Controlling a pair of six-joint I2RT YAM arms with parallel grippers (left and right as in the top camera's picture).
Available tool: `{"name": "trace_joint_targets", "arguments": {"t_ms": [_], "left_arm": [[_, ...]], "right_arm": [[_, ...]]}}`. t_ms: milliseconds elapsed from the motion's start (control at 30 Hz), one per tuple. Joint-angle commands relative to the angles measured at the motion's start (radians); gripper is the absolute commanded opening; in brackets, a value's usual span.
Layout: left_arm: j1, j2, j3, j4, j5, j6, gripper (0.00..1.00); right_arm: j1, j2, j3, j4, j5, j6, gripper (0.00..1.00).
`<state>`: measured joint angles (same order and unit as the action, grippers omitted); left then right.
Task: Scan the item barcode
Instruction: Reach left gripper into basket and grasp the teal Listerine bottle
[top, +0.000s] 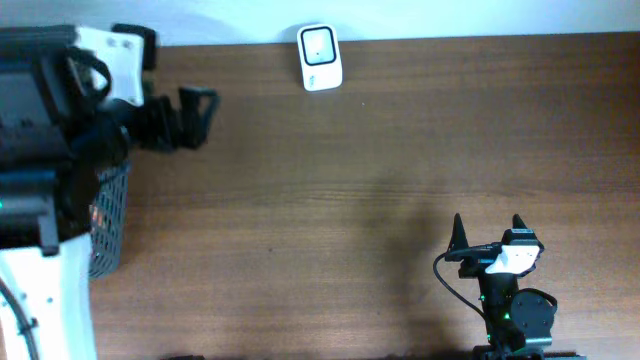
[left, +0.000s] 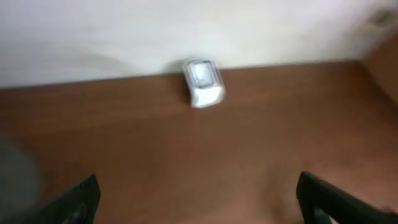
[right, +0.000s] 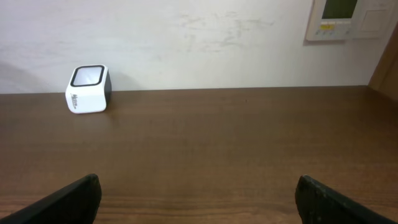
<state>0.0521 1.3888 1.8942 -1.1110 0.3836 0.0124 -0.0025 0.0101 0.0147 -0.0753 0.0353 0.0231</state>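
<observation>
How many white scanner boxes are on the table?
1. The white barcode scanner sits at the table's far edge by the wall; the left arm could hide others.

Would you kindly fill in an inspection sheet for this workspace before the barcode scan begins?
Surface: brown wooden table, bare across the middle.
Job's things: white scanner at the back edge by the wall; no item to scan seen.
Clutter: mesh basket at the left edge, partly under the left arm.
Grippers: left gripper and right gripper both open, fingers empty.
Cables: black cable looping beside the right arm.
Surroundings: pale wall with a control panel at its right.
</observation>
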Motion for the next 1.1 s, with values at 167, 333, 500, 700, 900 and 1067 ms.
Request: {"name": "trace_joint_targets", "arguments": {"t_ms": [167,333,500,700,900,1067], "left_arm": [[0.474,0.265,0.343,-0.112,-0.398,-0.092,0.99],[0.565,0.447,0.319,-0.238,-0.309,-0.095,0.99],[0.561,0.628,0.319,-0.356,-0.255,-0.094,0.89],[0.478,0.749,0.319,-0.362,-0.245,-0.068,0.91],[0.461,0.758,0.319,-0.426,-0.301,-0.065,0.76],[0.461,0.758,0.319,-0.497,-0.301,-0.065,0.75]], "right_arm": [[-0.005,-0.006,-0.009,-0.003,-0.002,0.004,0.98],[-0.004,-0.006,-0.009,-0.003,-0.002,0.004,0.98],[-0.005,-0.006,-0.009,-0.003,-0.002,0.004,0.99],[-0.004,-0.006,-0.009,-0.003,-0.002,0.004,0.98],[-0.004,-0.006,-0.009,-0.003,-0.002,0.004,0.98],[-0.005,-0.006,-0.009,-0.003,-0.002,0.004,0.98]]}}
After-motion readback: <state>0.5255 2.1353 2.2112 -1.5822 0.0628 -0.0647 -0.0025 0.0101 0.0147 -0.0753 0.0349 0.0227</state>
